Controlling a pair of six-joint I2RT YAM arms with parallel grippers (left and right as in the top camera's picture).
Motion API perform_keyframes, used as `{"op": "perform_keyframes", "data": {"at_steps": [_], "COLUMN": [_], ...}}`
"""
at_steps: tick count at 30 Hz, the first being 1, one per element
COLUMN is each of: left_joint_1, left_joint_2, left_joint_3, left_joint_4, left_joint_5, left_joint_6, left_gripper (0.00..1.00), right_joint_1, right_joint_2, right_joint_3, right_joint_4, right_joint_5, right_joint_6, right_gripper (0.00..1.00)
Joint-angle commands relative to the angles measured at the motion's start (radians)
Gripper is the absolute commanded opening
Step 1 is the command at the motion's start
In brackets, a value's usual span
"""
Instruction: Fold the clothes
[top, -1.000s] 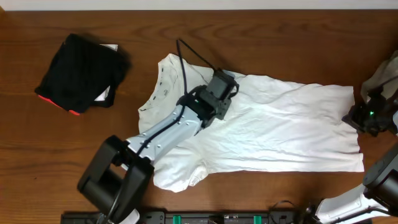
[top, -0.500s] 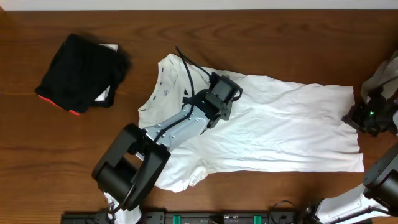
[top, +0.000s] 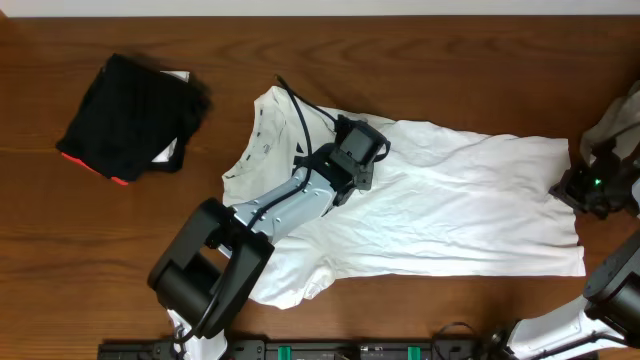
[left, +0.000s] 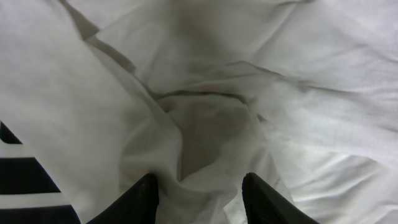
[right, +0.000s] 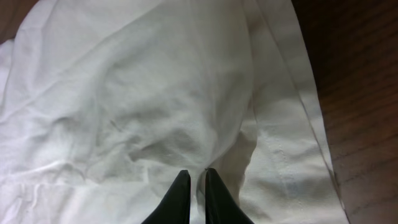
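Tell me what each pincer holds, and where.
Right pincer pinches the white T-shirt near its bottom hem. Left pincer straddles bunched fabric; whether it grips cannot be told.

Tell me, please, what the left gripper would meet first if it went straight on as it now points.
The rumpled white cotton T-shirt: the left gripper points into a bunched fold just ahead, possibly touching it.
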Motion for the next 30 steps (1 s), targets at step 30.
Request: {"op": "perform_keyframes", "data": {"at_steps": [30], "left_joint_1": [0.005], "left_joint_2": [0.000], "left_joint_3": [0.016], "left_joint_4": [-0.019], "left_joint_5": [-0.078], "left_joint_6": [-0.183], "left_gripper": [0.31], "right_joint_1": [-0.006], "right_joint_2": [0.007], "right_joint_3": [0.014], "right_joint_4": [0.000], "right_joint_5": [-0.012], "right_joint_6": [0.006], "right_gripper": [0.11]}}
